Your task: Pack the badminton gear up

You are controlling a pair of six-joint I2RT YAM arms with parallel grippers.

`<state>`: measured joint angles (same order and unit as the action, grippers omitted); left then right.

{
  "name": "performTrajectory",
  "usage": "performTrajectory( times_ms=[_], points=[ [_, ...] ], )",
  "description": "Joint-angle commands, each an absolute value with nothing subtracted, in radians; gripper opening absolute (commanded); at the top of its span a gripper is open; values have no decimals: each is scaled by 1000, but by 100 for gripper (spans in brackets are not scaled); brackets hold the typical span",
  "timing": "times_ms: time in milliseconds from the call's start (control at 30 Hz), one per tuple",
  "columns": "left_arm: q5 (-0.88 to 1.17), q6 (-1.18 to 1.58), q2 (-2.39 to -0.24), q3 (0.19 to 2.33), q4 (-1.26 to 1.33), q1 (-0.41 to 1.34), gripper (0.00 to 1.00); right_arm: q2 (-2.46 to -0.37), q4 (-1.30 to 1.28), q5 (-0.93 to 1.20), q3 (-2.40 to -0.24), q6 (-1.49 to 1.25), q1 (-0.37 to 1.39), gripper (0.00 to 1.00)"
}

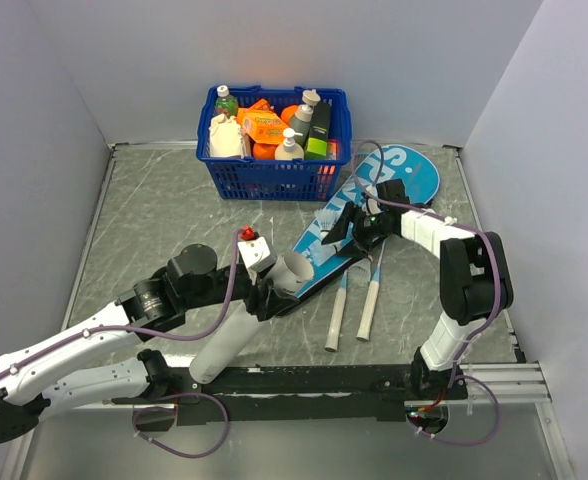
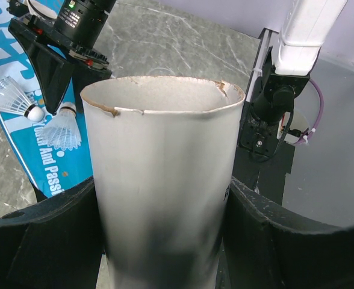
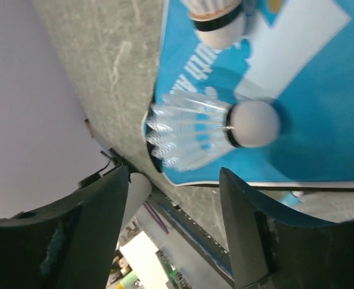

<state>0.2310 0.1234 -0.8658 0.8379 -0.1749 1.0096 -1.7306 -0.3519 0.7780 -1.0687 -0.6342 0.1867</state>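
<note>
My left gripper is shut on the long white tube, and its black jaws press both sides of the tube. The tube's open, chipped end points toward the teal case. Two white feather shuttlecocks lie on the case beside that end. My right gripper hovers open just above them. In the right wrist view one shuttlecock lies free beyond my right gripper, and nothing is between the fingers. Two racket handles stick out from under the case.
A blue basket of bottles and orange packs stands at the back middle. Grey walls close in the table on three sides. The black base rail runs along the near edge.
</note>
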Motion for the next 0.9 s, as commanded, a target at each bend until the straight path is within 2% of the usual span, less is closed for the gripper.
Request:
performTrajectory(
  times_ms=[0, 200, 400, 733, 867],
  points=[
    [244, 120, -867, 845, -141, 1012, 21, -1668, -440, 669, -1123, -578, 181, 71],
    [242, 121, -867, 847, -138, 1012, 22, -1530, -567, 496, -1173, -482, 213, 73],
    [244, 124, -864, 850, -137, 1012, 22, -1453, -738, 206, -1308, -349, 379, 72],
    [245, 133, -821, 844, -124, 1012, 20, -1592, -874, -214, -1477, -245, 620, 70],
    [248, 133, -779, 835, -114, 1012, 18, -1669, -888, -300, -1532, -239, 673, 69]
  ],
)
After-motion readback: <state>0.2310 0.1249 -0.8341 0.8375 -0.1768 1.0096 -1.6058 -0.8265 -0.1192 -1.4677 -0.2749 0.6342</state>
